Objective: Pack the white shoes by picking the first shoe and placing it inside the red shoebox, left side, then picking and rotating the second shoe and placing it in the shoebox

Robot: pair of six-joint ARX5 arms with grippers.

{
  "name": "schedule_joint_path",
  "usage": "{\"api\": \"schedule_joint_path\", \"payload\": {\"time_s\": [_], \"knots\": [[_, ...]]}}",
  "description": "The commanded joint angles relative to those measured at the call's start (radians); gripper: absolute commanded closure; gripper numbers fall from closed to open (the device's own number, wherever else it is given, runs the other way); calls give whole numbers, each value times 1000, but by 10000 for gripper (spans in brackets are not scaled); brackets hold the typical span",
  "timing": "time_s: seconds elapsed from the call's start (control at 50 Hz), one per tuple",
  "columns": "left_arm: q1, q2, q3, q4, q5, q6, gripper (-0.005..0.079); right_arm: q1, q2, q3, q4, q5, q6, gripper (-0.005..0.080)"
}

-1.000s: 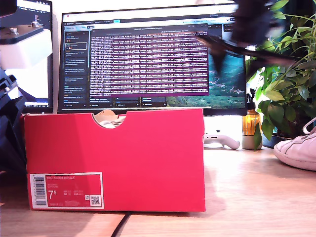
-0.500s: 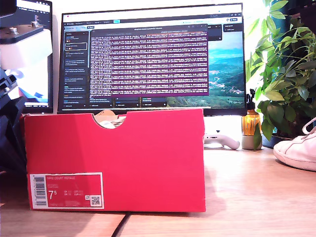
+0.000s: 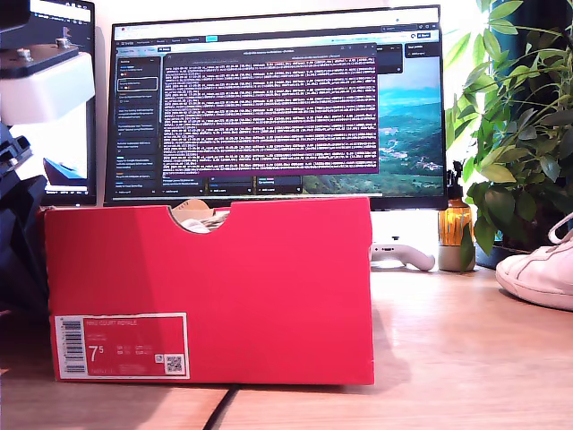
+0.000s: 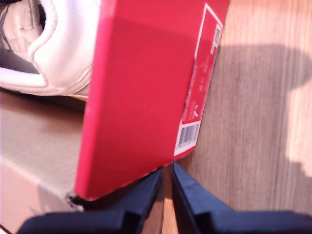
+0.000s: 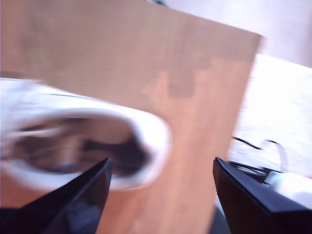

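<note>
Spread wide, my second gripper (image 5: 161, 170) hangs above a blurred white shoe (image 5: 83, 141) lying on the wooden table (image 5: 195, 73). Nearly closed on nothing, my first gripper (image 4: 167, 183) hangs beside the red shoebox (image 4: 141, 97), which holds another white shoe (image 4: 58, 53).

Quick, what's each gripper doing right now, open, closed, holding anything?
My first gripper: shut, holding nothing, beside the red shoebox.
My second gripper: open, empty, over the white shoe on the table.
</note>
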Motion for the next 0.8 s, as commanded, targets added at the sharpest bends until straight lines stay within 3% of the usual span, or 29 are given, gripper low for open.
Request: {"api": "schedule_joint_path", "payload": {"time_s": [0.0, 0.66, 0.78], "knots": [[-2, 5, 8, 5, 13, -8, 700, -4, 8, -47, 39, -17, 4, 144], [-2, 5, 8, 5, 20, -8, 700, -55, 19, -344, 393, -78, 29, 150], [-2, 5, 8, 5, 20, -8, 700, -69, 19, -407, 477, -120, 56, 247]]}}
